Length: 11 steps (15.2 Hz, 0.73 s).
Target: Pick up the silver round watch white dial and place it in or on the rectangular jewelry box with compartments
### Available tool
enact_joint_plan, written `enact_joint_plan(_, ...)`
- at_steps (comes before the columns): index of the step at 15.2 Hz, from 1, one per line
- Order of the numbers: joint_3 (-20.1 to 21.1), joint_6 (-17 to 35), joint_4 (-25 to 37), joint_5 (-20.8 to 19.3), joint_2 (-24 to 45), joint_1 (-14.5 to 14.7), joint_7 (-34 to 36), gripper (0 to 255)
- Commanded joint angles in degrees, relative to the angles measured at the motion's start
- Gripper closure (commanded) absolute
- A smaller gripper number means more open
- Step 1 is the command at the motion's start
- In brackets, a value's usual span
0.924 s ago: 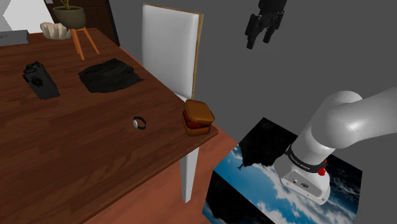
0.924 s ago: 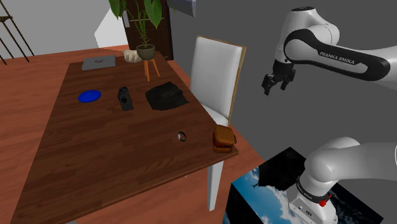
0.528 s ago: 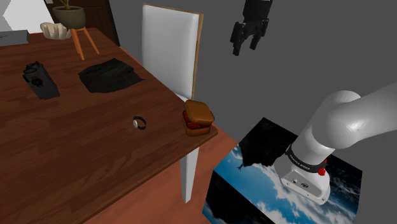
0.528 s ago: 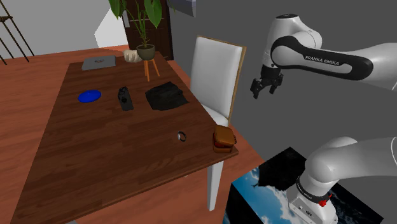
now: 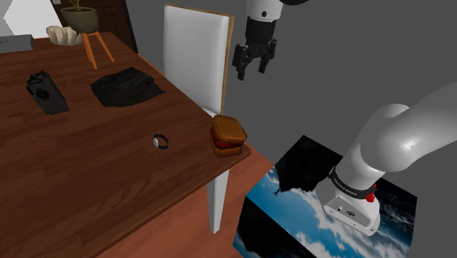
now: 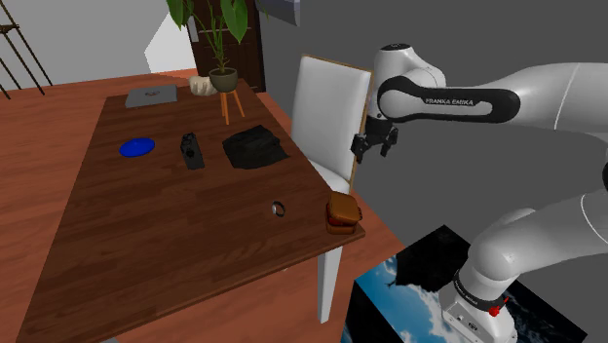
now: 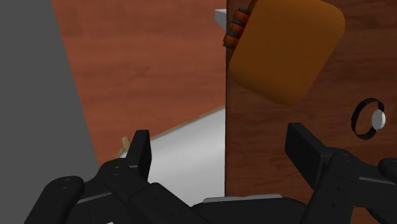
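The watch (image 5: 160, 141) is a small dark ring with a pale round dial, lying on the brown wooden table (image 5: 73, 183) near its corner. It also appears as the watch (image 6: 279, 209) and the watch (image 7: 370, 118). A dark flat rectangular box (image 5: 126, 87) sits farther back on the table; its interior is too dark to make out, same for the box (image 6: 254, 146). My black gripper (image 5: 250, 72) hangs open and empty in the air beside the white chair's back, well above the table corner. The open gripper (image 6: 370, 154) and gripper (image 7: 220, 143) hold nothing.
A sandwich (image 5: 228, 135) sits on the table corner beside the watch. The white chair (image 5: 194, 55) stands against the table edge just by the gripper. Another black object (image 5: 46, 91), a blue plate (image 6: 136, 147), a grey laptop (image 6: 151, 95) and a potted plant (image 6: 222, 78) lie farther back.
The gripper has swung down and to the shoulder view's left, from open air to right beside the chair back. Its fingers stayed open. Nothing on the table moved.
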Motion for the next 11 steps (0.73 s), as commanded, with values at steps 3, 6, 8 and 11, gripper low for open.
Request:
enact_joint_plan(3,3.04,4.8,1.93,0.99,6.78,0.8,3.39,0)
enact_joint_plan(6,5.18,7.69,4.41,1.05,12.19,1.37,6.0,0)
enact_joint_plan(8,6.55,9.43,6.39,0.76,15.96,1.74,7.8,0)
enact_joint_plan(11,8.42,11.73,9.86,-0.17,21.84,2.41,10.62,0)
